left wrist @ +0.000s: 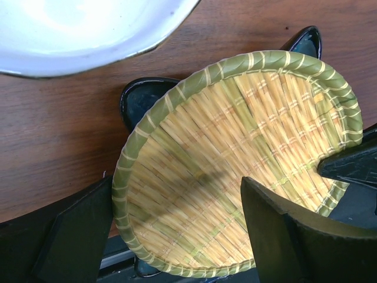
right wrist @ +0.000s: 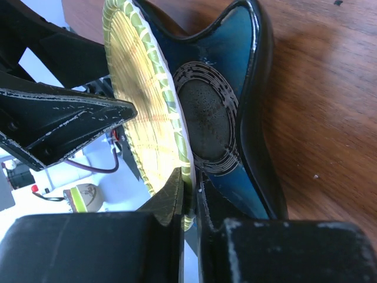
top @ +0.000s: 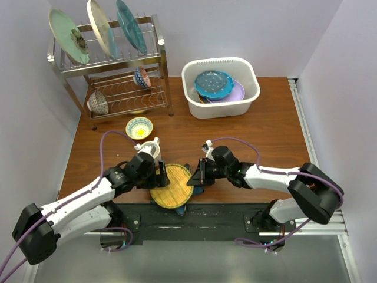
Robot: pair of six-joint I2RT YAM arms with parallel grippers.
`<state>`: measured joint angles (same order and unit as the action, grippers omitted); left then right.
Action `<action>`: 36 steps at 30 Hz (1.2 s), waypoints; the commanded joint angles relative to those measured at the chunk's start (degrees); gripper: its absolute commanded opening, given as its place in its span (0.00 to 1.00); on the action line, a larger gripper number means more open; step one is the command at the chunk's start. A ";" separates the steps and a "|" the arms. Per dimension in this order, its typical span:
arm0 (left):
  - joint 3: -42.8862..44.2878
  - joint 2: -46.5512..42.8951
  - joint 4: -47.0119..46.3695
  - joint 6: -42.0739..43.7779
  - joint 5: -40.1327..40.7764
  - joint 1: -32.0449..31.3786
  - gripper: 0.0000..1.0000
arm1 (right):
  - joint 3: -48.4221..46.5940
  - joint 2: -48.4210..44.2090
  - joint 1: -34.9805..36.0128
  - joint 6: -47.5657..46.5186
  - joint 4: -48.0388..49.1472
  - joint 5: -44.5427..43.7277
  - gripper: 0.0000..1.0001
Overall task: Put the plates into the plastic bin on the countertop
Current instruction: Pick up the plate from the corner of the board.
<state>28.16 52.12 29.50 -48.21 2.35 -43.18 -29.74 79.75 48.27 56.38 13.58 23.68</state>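
Plates lie in three places on and around the countertop (top: 265,135). At its front edge, between the two arms, we see a woven yellow-green plate (top: 171,186) resting on a star-shaped teal plate (right wrist: 235,88). The right gripper (right wrist: 188,191) is pinched tight on the woven plate's right rim, with one finger on each face of it. That side appears raised a little off the teal plate beneath.

On the opposite side, the left gripper (left wrist: 177,197) stands with its jaws wide apart. Its fingers (left wrist: 283,230) straddle the woven rim without clamping it, and a white mug (top: 151,147) sits just behind.

Well apart from both grippers, at the back of the countertop, the plastic bin (top: 221,109) holds a blue dotted plate (top: 213,84) lying over a lavender plate (top: 238,92).

At the far left, we count a mint plate (top: 66,34), a pale amber plate (top: 100,26) and a dark teal plate (top: 131,26) standing upright in the wire rack (top: 118,59).
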 commanded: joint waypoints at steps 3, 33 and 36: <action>4.62 -1.67 -1.11 1.53 -0.33 -0.24 0.89 | -0.24 -2.13 0.33 -1.18 0.40 -2.94 0.00; 15.96 -9.75 7.16 3.11 11.45 -0.24 1.00 | -9.63 -9.78 0.16 -8.92 -15.78 -8.48 0.00; 16.83 -9.75 7.59 3.21 11.97 -0.24 1.00 | -11.30 -9.87 0.07 -9.80 -16.83 -8.83 0.00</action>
<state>41.67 42.87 37.08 -45.91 11.77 -43.24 -36.62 71.88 48.36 48.73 -2.76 16.60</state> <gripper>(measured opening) 0.996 0.081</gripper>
